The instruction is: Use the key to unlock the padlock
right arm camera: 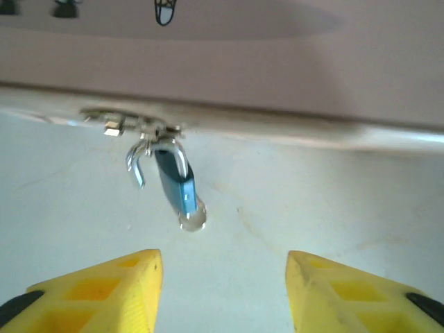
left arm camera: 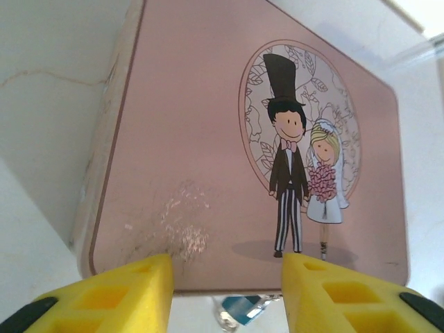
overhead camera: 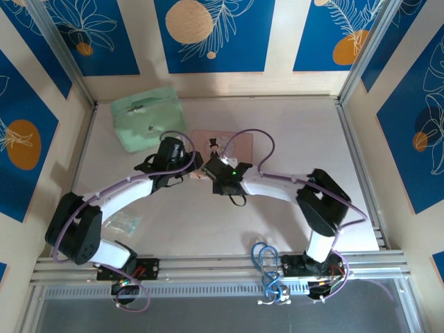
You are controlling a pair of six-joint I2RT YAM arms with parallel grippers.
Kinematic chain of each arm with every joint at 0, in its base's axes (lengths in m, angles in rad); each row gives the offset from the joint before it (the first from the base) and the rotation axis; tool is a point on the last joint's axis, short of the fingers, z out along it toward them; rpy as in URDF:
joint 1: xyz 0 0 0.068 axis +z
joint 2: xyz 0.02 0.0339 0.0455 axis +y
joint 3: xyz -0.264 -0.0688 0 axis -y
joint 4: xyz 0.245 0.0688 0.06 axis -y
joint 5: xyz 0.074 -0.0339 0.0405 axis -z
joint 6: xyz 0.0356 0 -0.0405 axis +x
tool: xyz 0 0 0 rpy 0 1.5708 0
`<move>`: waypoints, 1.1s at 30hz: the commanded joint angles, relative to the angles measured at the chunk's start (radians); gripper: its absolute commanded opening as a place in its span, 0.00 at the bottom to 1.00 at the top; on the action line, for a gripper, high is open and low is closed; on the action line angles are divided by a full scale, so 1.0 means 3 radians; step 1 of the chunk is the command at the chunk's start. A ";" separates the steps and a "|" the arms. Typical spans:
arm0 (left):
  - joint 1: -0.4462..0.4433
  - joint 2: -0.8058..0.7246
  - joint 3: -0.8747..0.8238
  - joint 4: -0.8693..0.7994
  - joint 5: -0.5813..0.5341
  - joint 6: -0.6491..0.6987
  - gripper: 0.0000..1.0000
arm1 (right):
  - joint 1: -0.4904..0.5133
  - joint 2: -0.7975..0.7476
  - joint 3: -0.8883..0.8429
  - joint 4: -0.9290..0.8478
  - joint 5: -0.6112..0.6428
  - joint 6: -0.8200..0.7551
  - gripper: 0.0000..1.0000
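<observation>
Left wrist view cuts off the padlock [left arm camera: 242, 309]; left claw [left arm camera: 225, 269] and right claw [right arm camera: 222, 262] spread.

Left gripper [left arm camera: 225, 295] parted, right gripper [right arm camera: 223, 281] parted, both pointing toward each other

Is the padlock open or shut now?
Open: on the padlock, hanging from the pink tin, the shackle end stands free of the body.

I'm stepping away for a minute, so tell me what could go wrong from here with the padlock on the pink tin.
The padlock hangs tilted and loose from the clasp of the pink tin, so a nudge from the open right end effector could swing it out of reach. The left end effector sits open at the same edge of the tin, so the two might collide.
</observation>
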 commanded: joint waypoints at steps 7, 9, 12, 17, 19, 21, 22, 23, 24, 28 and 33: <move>0.0160 0.0442 0.0549 -0.0281 -0.0117 0.0704 0.46 | -0.0672 -0.0853 -0.0864 0.0455 -0.0716 0.0189 0.15; 0.0165 0.0516 0.0592 -0.0303 -0.0141 0.0753 0.46 | -0.0842 -0.0761 -0.0861 0.0547 -0.0893 0.0048 0.11; 0.0170 0.0630 0.0602 -0.0326 -0.0065 0.0770 0.44 | -0.1039 -0.0621 -0.0823 0.0712 -0.1072 -0.0170 0.09; 0.0170 0.0595 0.0342 -0.0225 0.0035 0.0647 0.43 | -0.1201 -0.0452 -0.0696 0.0845 -0.1223 -0.0342 0.08; 0.0170 0.0537 0.0209 -0.0158 0.0072 0.0586 0.43 | -0.1215 -0.0376 -0.0637 0.0868 -0.1232 -0.0374 0.09; 0.0170 0.0496 0.0087 -0.0085 0.0113 0.0514 0.43 | -0.1231 -0.0289 -0.0593 0.0906 -0.1247 -0.0402 0.09; 0.0170 0.0479 0.0019 -0.0041 0.0147 0.0471 0.43 | -0.1238 -0.0257 -0.0583 0.0941 -0.1260 -0.0408 0.08; 0.0165 0.0458 -0.0051 0.0003 0.0174 0.0430 0.43 | -0.1241 -0.0239 -0.0596 0.0983 -0.1259 -0.0408 0.08; 0.0165 0.0441 -0.0108 0.0052 0.0196 0.0391 0.43 | -0.1234 -0.0241 -0.0615 0.1007 -0.1244 -0.0387 0.08; 0.0165 0.0378 -0.0275 0.0217 0.0293 0.0237 0.43 | -0.0925 -0.0343 -0.0853 0.1284 -0.1131 -0.0047 0.08; 0.0165 0.0331 -0.0273 0.0265 0.0336 0.0172 0.43 | -0.0504 -0.0186 -0.0962 0.1604 -0.0674 0.0522 0.03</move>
